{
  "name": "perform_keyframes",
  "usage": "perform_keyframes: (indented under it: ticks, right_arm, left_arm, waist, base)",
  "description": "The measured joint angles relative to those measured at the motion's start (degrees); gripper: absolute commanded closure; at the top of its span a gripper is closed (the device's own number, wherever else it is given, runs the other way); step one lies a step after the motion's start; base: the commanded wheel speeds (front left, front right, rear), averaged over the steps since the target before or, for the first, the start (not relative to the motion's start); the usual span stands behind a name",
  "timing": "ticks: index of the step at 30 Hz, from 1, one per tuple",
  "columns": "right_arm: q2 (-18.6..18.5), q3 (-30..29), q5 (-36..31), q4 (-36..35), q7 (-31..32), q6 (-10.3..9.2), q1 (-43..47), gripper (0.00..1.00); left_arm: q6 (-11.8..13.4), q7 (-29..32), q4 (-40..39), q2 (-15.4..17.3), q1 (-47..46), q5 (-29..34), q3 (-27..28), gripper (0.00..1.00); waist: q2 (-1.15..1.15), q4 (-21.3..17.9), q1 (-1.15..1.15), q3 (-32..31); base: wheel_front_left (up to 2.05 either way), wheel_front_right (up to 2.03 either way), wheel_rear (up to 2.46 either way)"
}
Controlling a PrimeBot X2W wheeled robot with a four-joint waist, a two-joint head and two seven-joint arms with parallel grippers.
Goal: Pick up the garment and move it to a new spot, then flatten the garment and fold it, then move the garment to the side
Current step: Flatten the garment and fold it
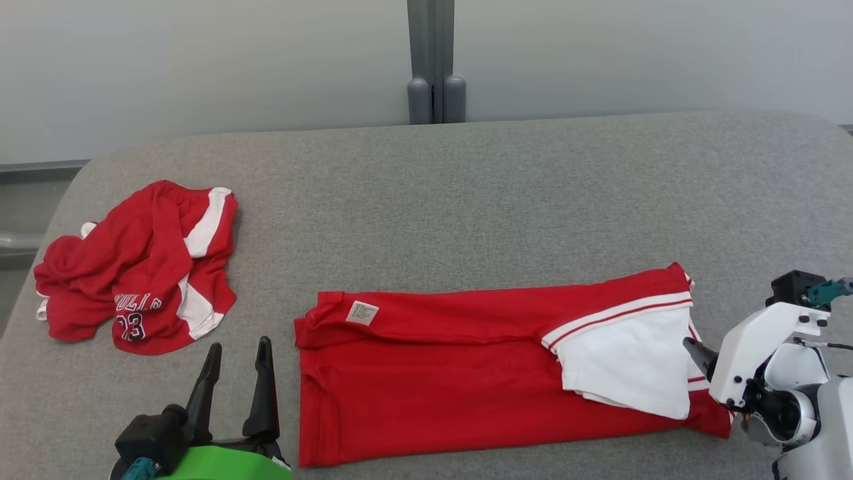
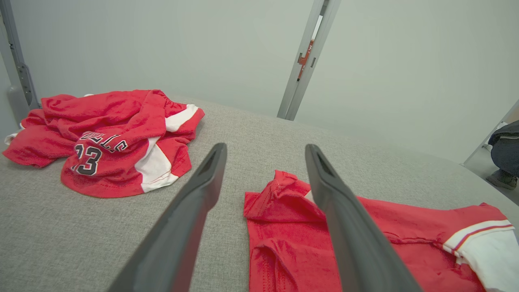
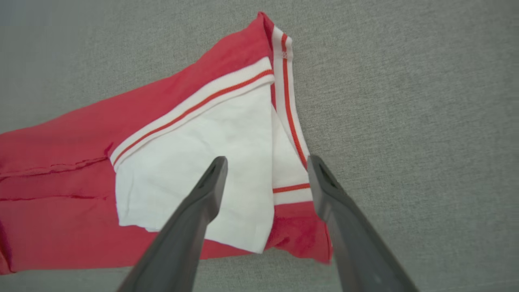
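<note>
On grey table (image 1: 506, 200) | 2 garments: folded garment (image 1: 426, 380), crumpled garment (image 1: 133, 267) | left hand (image 1: 240, 343), right hand (image 3: 267, 159): both spread wide

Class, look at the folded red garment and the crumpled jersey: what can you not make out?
- Garment label, head view: print too small to read.
- Crumpled jersey lettering, head view: top word broken by folds.
- Right hand's fingers, head view: mostly hidden behind its white wrist.
- Person, left wrist view: cut off by the right edge.
</note>
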Motion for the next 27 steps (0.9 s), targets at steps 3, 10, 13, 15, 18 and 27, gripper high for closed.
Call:
perform_keyframes:
  ticks: [3,10,13,15,18,27]
  right_arm:
    - [0.1,-1.3,-2.6,3.1,-1.3,0.00,-2.0,0.00]
    - [-0.3,-1.5,-5.3,10.1,-2.3,0.01,-6.4,0.00]
    - [-1.1,-1.6,-6.6,12.9,-3.0,0.00,-7.4,0.00]
    - [-1.6,-1.1,-7.5,14.5,-3.5,0.00,-8.0,0.00]
    - [-1.4,-1.0,-7.4,16.9,-3.7,0.00,-8.9,0.00]
    - [-1.6,1.2,-6.1,22.1,-5.0,-0.03,-12.1,1.00]
  left_arm:
    - [-0.5,0.0,0.2,-0.1,0.0,0.8,0.6,0.00]
    - [-0.9,0.0,0.8,-0.2,-1.0,1.7,1.4,0.00]
    - [-1.0,0.0,1.1,-0.2,-2.8,2.2,1.2,0.00]
    - [-1.2,0.0,1.1,-0.2,-3.9,2.6,0.9,0.00]
    - [-1.2,0.0,1.2,-0.2,-5.2,3.1,0.4,0.00]
    - [-1.2,0.0,1.2,-0.2,-6.9,2.5,-0.3,0.00]
  waist:
    - [0.00,0.5,0.00,0.5]
    - [0.00,1.8,0.00,2.5]
    - [0.00,2.3,0.00,3.3]
    - [0.00,2.6,0.00,3.9]
    - [0.00,3.0,0.00,4.7]
    - [0.00,3.0,0.00,6.2]
  base:
    - [0.00,0.00,0.00]
    - [0.00,0.00,0.00]
    - [0.00,0.00,0.00]
    - [0.00,0.00,0.00]
    - [0.00,0.00,0.00]
    - [0.00,0.00,0.00]
